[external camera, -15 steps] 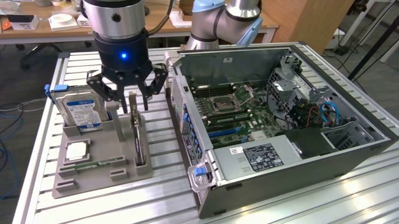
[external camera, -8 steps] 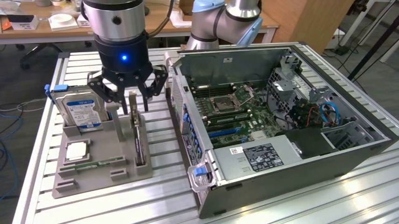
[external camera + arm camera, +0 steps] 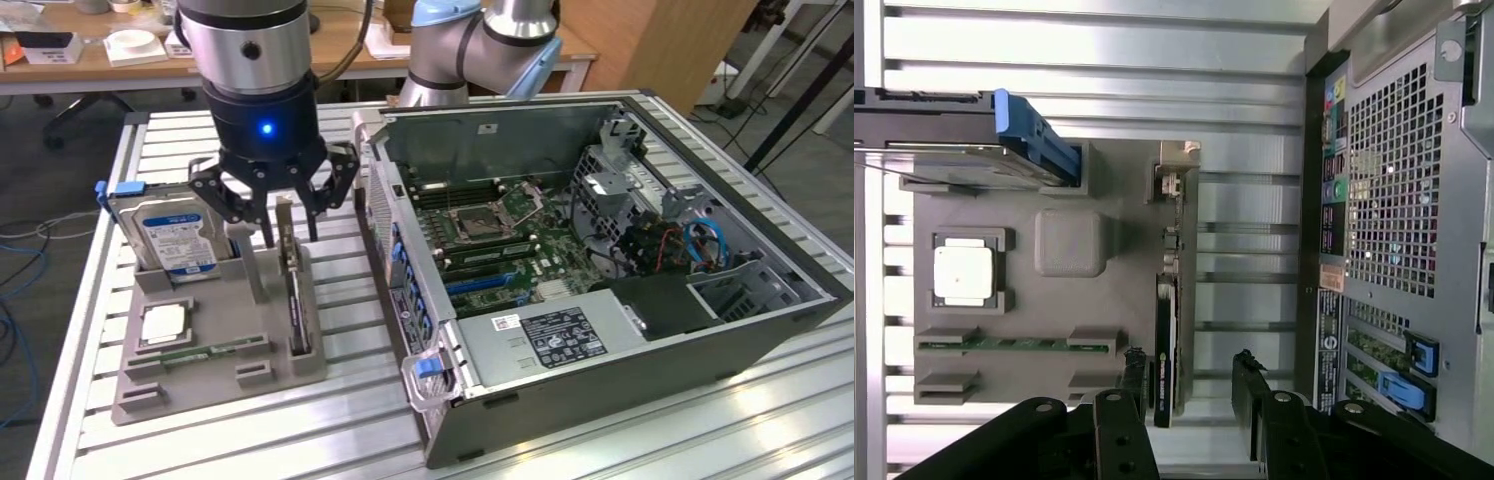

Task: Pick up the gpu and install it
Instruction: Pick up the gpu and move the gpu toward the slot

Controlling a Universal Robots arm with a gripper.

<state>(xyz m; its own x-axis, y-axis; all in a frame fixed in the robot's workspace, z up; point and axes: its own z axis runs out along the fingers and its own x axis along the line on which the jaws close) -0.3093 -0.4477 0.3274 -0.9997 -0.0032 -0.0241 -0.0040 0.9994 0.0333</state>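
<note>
The gpu (image 3: 292,295) stands on edge in a slot of the grey holder (image 3: 214,378), a thin black and green card. My gripper (image 3: 286,228) hangs over the card's nearer part, open, with one finger on each side of its top edge. In the wrist view the gpu (image 3: 1168,330) is seen edge on, and it runs between the two black fingers (image 3: 1136,385), closer to one of them than the other. There is a visible gap on the wider side of the gripper (image 3: 1192,388). I cannot tell whether the nearer finger touches the card.
The holder also carries an upright hard drive (image 3: 167,235), a processor chip (image 3: 163,322) and a memory stick (image 3: 200,352). An open computer case (image 3: 601,270) lies at the exterior view's right, its motherboard (image 3: 494,235) exposed. Everything rests on a slatted metal table (image 3: 334,430).
</note>
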